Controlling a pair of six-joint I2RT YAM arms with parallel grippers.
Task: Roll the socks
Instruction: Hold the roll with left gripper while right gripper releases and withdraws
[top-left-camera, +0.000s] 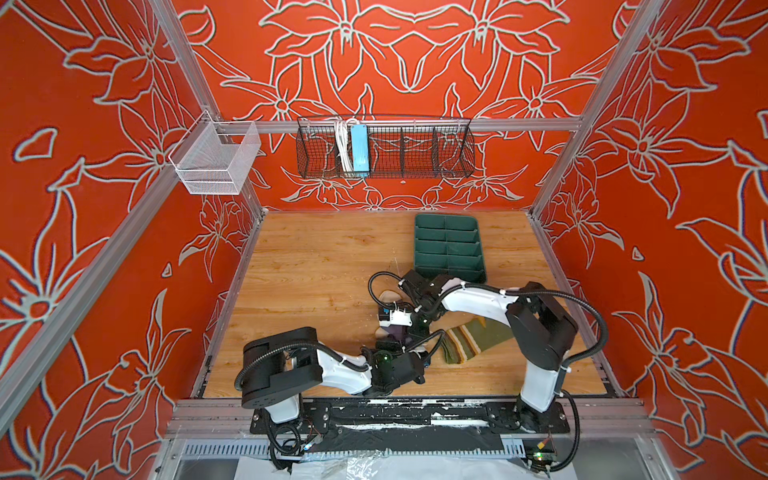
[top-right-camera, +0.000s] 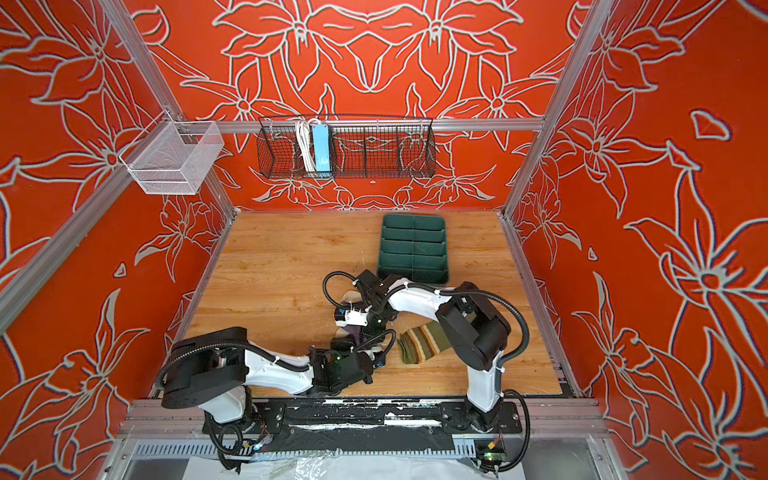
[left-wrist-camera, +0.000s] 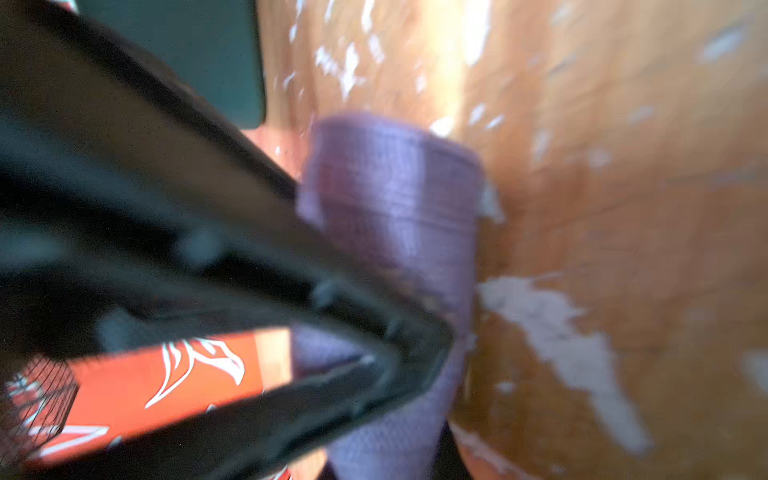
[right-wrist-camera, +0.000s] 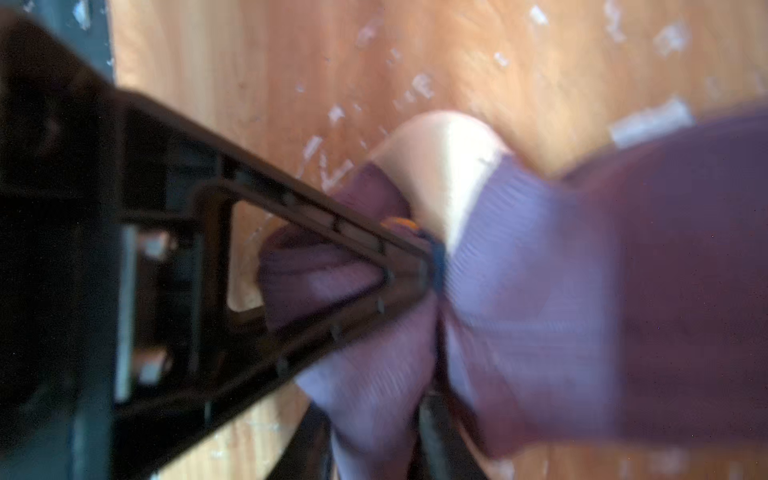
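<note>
Our left fingers (left-wrist-camera: 353, 299) pinch shut on the purple sock (top-left-camera: 393, 332), bunched mid-way across the surface (top-left-camera: 324, 270); our right fingers (right-wrist-camera: 353, 322) clamp it too; the olive sock (top-left-camera: 478, 338) lies flat just right

You're in a lab robot cell: aluminium frame (top-left-camera: 519, 124), red floral backdrop panels (top-left-camera: 415, 54), a hung wire basket (top-left-camera: 384, 151), two arms (top-left-camera: 345, 374) bolted beside a wooden worktop (top-left-camera: 316, 266).

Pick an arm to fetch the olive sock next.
Right, probably. The olive sock lies right of both grippers, on that side of the table, partly under the right arm. The left gripper and right gripper both pinch the purple sock.
</note>
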